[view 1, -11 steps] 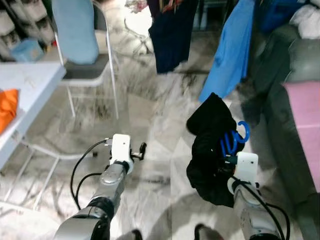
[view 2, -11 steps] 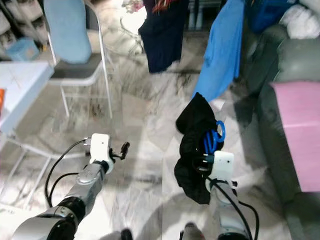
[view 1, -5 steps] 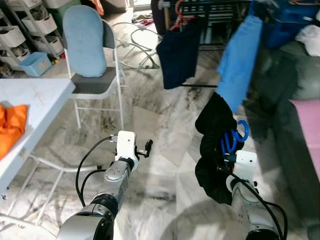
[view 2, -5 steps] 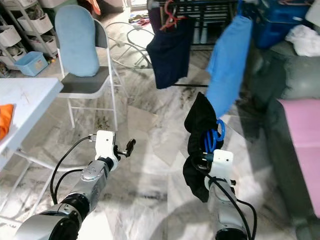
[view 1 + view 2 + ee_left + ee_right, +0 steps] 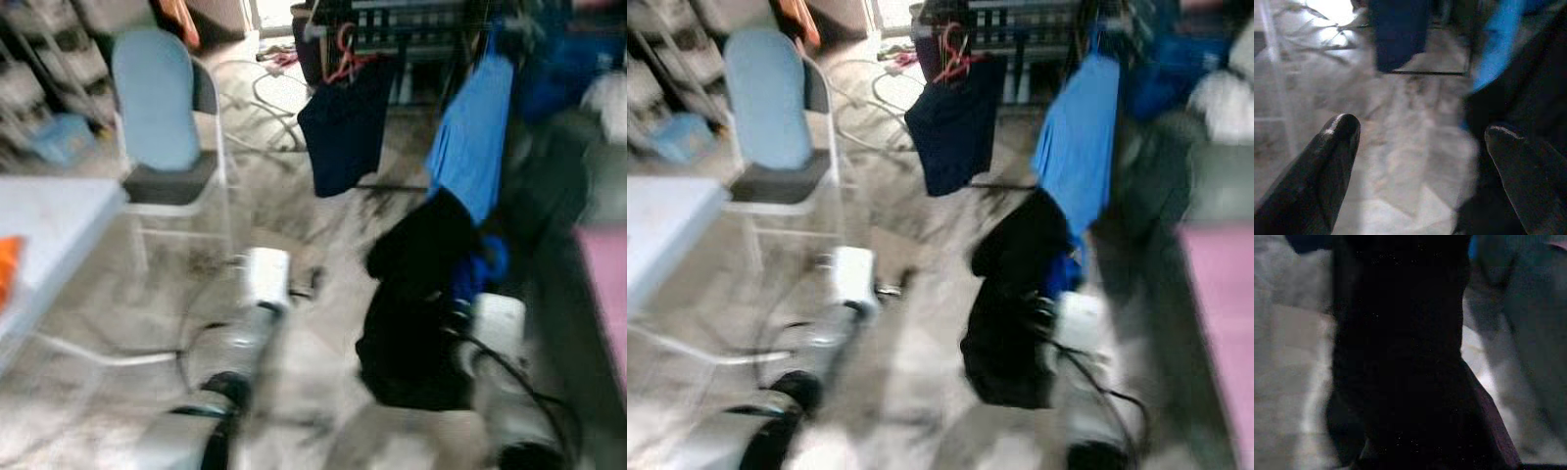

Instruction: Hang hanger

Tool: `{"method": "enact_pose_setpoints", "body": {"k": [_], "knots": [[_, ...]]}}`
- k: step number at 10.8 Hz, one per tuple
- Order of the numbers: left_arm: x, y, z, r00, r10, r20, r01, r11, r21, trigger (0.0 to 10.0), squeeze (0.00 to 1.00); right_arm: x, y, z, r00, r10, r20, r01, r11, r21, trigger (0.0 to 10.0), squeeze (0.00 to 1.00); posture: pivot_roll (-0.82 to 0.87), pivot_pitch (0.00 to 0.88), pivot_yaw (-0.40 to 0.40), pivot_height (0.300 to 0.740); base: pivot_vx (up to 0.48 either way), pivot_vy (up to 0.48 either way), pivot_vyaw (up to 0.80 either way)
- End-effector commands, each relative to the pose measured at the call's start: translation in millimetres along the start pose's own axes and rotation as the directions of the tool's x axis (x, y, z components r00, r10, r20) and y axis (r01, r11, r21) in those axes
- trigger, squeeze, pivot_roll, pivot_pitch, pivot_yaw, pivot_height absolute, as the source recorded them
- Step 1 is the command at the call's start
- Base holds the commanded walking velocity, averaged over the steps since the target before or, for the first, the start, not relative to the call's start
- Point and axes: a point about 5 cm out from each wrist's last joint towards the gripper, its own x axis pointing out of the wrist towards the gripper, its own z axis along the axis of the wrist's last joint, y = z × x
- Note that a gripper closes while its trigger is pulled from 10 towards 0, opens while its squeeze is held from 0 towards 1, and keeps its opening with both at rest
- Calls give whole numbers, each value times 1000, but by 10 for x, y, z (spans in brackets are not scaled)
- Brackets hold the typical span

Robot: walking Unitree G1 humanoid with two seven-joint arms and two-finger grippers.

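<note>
Left eye view: the picture is blurred. A black garment (image 5: 416, 304) is held up on the right, over a marble floor (image 5: 323, 215). A blue hanger (image 5: 482, 266) is seen at the garment's right edge, partly wrapped by the cloth. The right claw (image 5: 458, 311) is clamped on the hanger, against the garment. The left claw (image 5: 309, 284) is held forward over the floor, to the left of the garment and apart from it. Beyond, a navy garment (image 5: 345, 127) and a light blue garment (image 5: 473, 137) are hung from a dark rack (image 5: 411, 20). A chair (image 5: 162, 147) with a pale blue back is stood at the left, and a white bench (image 5: 49, 235) is seen at the left edge with an orange cloth (image 5: 8, 266) on it.

Right eye view: the same scene is shown, equally blurred. A pink surface (image 5: 1220, 323) is seen at the right edge.

Left wrist view: the two black fingers (image 5: 1327, 166) are spread wide apart, with nothing between them. Floor is seen between them, the black garment beside the far finger, and the navy and light blue garments beyond.

Right wrist view: the black garment (image 5: 1400, 357) is seen close up and very dark. The fingers cannot be made out.
</note>
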Motion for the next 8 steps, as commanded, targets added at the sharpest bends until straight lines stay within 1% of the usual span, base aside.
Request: {"method": "enact_pose_setpoints", "body": {"k": [1, 4, 6, 8], "knots": [[39, -91, 51, 1000, -19, 13, 19, 1000, -9, 10000, 0, -8, -53, 34, 999, -14, 29, 14, 1000, -4, 10000, 0, -267, 64, 110, 740, 454, 0, 0], [29, -62, 39, 1000, 2, 11, -2, 1000, -2, 10000, 0, -2, -50, 9, 1000, -2, 11, 2, 1000, -10, 10000, 0, -267, 78, 112, 740, 454, 0, 0], [22, -46, 27, 1000, 7, 6, -7, 1000, -2, 10000, 0, 11, -11, 6, 1000, 29, 1, -29, 999, -37, 10000, 0, -268, 87, 115, 740, 454, 0, 0], [17, -57, 13, 1000, -1, 1, 1, 1000, -3, 10000, 0, 4, 28, 8, 999, 34, 2, -34, 999, -29, 10000, 0, -272, 100, 120, 740, 452, 0, 0]]}}
